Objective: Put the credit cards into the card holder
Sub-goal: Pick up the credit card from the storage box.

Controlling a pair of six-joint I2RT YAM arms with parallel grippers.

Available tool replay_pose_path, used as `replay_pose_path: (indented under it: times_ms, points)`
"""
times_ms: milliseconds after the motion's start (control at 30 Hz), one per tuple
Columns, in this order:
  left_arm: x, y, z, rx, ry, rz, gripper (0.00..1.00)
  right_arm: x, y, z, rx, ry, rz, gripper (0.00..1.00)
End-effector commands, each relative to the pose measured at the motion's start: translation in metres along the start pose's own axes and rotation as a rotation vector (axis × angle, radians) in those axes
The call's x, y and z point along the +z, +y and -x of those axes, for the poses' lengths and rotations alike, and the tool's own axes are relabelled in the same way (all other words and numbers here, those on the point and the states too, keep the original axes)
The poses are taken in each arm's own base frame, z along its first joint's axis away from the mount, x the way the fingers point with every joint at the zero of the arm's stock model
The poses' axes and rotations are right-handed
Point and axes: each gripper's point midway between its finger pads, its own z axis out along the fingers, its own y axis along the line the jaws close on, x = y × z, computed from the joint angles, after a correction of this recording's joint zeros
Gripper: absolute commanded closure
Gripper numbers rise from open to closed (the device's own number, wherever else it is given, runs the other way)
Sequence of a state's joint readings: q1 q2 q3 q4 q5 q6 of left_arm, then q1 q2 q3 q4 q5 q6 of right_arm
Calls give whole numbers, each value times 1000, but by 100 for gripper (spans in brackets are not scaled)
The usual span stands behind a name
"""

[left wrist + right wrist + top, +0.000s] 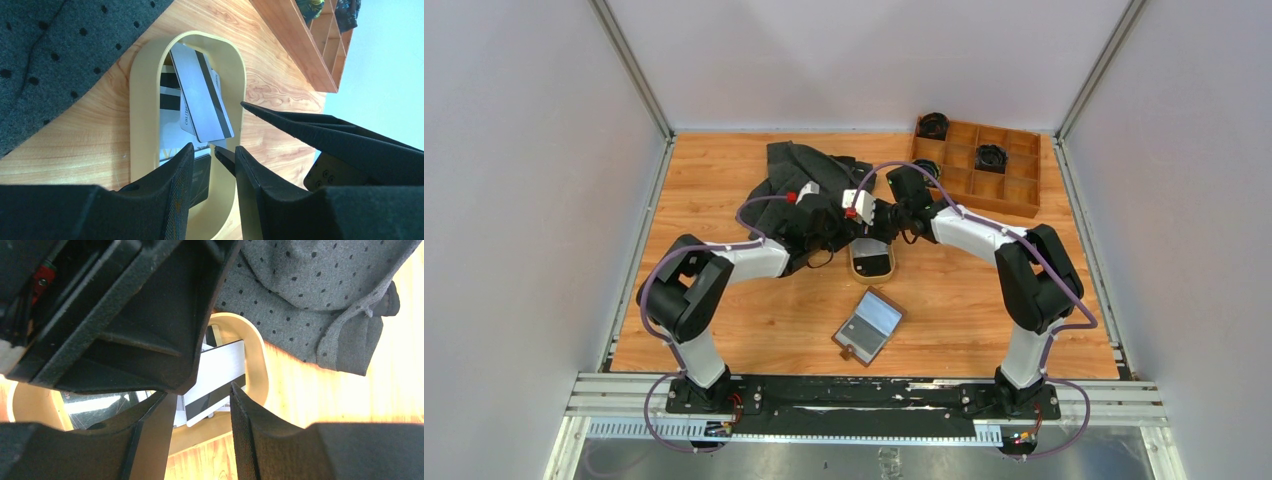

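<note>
The wooden table [724, 340] carries a dark dotted cloth [799, 175] at upper centre of the overhead view and a compartment box [1014, 190] at upper right, both apart from the work. Both arms bend inward to meet over the oval tray [142, 100] at mid-frame, since the credit cards [170, 100] lie stacked there. The card holder [869, 325] lies spread open just below the tray, likely ready to receive them. The left gripper [214, 150] is released, its jaws parted just short of the striped silver card [202, 95] tilted on the stack. The right gripper [200, 389] straddles that card; whether it pinches it I cannot tell.
</note>
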State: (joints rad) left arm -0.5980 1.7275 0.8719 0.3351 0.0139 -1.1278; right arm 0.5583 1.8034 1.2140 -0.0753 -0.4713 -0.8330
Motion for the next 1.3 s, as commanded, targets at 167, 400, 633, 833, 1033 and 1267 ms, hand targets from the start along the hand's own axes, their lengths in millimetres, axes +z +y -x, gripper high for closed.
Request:
replay_pose_path:
  times_ms: [167,400,633,833,1033,1267]
  points:
    - [13,13,6,-37,-37,55,60,-2,-10,3,16,-17,-12,53]
    - [24,13,8,-47,-47,64,62,-2,-9,2,18,-19,-8,53]
    - [33,11,10,-58,-51,67,66,-1,-8,3,21,-24,-3,54]
    - [41,11,9,-63,-45,69,76,-1,-6,2,26,-25,5,54]
    - [45,13,9,-60,-46,73,93,0,-4,2,31,-28,12,54]
    - [41,8,11,-25,-43,57,100,-13,0,14,88,-77,66,52]
